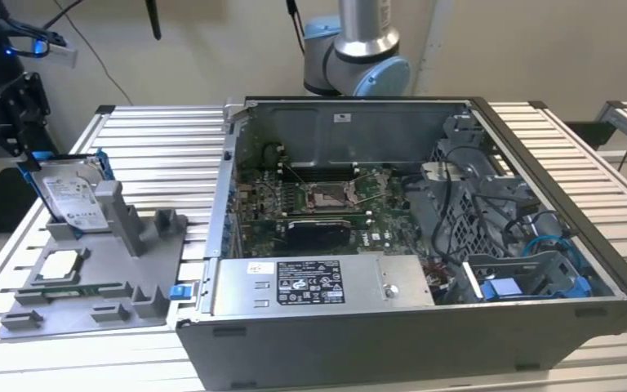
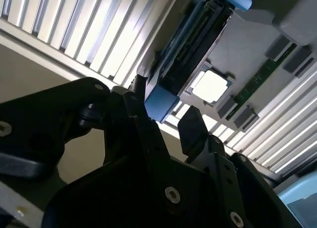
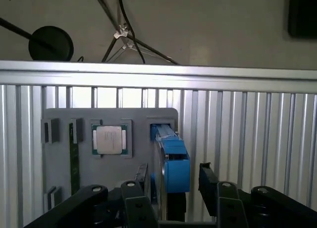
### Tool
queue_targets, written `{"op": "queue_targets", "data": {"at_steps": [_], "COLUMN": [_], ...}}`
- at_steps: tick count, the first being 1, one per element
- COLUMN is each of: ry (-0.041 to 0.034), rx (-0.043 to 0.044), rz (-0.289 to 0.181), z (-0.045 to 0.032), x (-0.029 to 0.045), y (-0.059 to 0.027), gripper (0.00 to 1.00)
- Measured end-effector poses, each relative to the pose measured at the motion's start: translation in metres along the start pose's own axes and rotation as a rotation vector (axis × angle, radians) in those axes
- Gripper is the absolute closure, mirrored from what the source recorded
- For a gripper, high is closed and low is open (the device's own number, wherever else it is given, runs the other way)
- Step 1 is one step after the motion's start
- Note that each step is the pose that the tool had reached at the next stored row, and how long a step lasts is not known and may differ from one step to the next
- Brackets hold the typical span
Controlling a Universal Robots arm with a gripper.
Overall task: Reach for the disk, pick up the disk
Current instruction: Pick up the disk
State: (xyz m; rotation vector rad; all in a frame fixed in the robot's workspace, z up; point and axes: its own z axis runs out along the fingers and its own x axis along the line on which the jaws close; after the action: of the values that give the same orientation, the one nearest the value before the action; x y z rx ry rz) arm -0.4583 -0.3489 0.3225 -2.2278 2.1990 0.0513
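exterior view: the gripper (image 1: 22, 145) hangs at the exterior view's left, over the far end of a grey fixture (image 1: 95, 306) that lies on the slatted table (image 1: 161, 147). the disk (image 1: 71, 196) stands on edge in a slot at that far end. it leans back, with its white label toward the camera and blue caddy rails along both sides. the gripper is at its upper edge. nearer on the fixture lie a square chip (image 1: 60, 263) and a green memory stick (image 1: 68, 287). an open case (image 1: 401, 343) stands on the table to the exterior view's right, with the arm base (image 1: 357, 49) beyond it.

first wrist view: the fingers (image 3: 204, 177) are spread, one on each side of the blue end of the disk (image 3: 174, 161). a gap shows beside one finger; contact at the other cannot be told. the chip (image 3: 110, 139) sits beside the disk on the fixture (image 3: 136, 114).

second wrist view: the blue corner of the disk (image 2: 161, 101) lies between the spread fingers (image 2: 190, 126), with the chip (image 2: 213, 85) just past it.
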Motion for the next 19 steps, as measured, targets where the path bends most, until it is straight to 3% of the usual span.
{"op": "queue_targets", "data": {"at_steps": [19], "ry": [0.0004], "rx": [-0.0005], "rz": [-0.019], "z": [0.0344], "x": [0.0014], "y": [-0.0081], "gripper": [0.0]}}
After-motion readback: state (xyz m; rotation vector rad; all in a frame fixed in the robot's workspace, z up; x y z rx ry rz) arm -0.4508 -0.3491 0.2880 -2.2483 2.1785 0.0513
